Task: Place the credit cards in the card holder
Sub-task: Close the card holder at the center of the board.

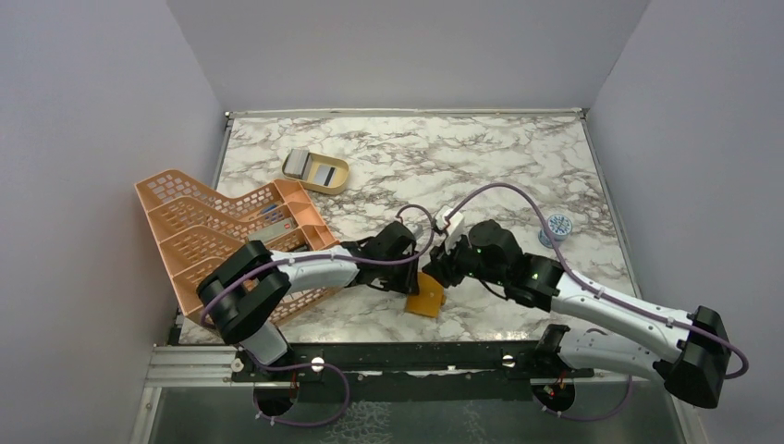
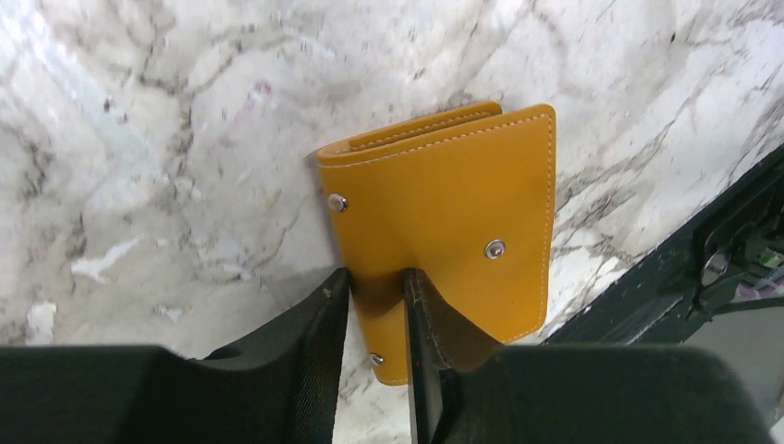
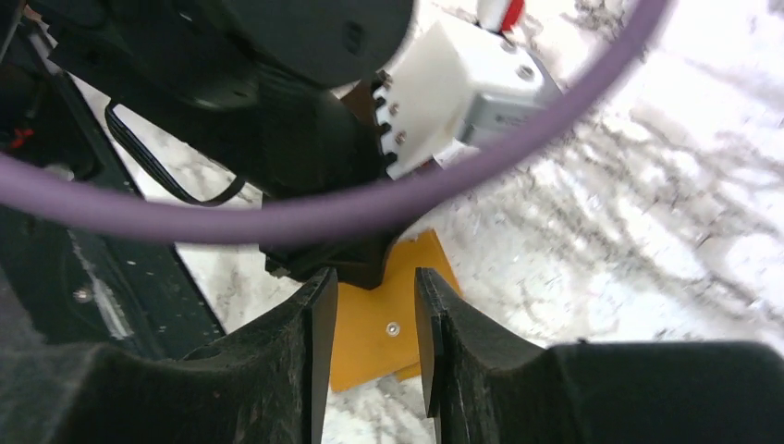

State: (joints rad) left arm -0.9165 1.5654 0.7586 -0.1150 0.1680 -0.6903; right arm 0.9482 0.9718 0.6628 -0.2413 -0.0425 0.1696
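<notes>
The card holder (image 1: 426,297) is a mustard-orange folded wallet lying near the table's front edge, with one side raised. In the left wrist view its snap-studded flap (image 2: 444,213) runs up between my fingers. My left gripper (image 2: 376,277) is shut on that flap; from above it (image 1: 413,280) sits at the wallet's left corner. My right gripper (image 3: 370,282) is open and empty, just above and to the right of the wallet (image 3: 388,333), close to the left wrist (image 1: 442,270). The pale grey credit cards (image 1: 300,164) lie in the tan dish at the back.
The tan oval dish (image 1: 319,172) stands at the back left. A big peach lattice rack (image 1: 222,231) fills the left side beside my left arm. A small blue-white round object (image 1: 557,225) sits at the right. The black front rail (image 2: 730,240) runs just in front of the wallet.
</notes>
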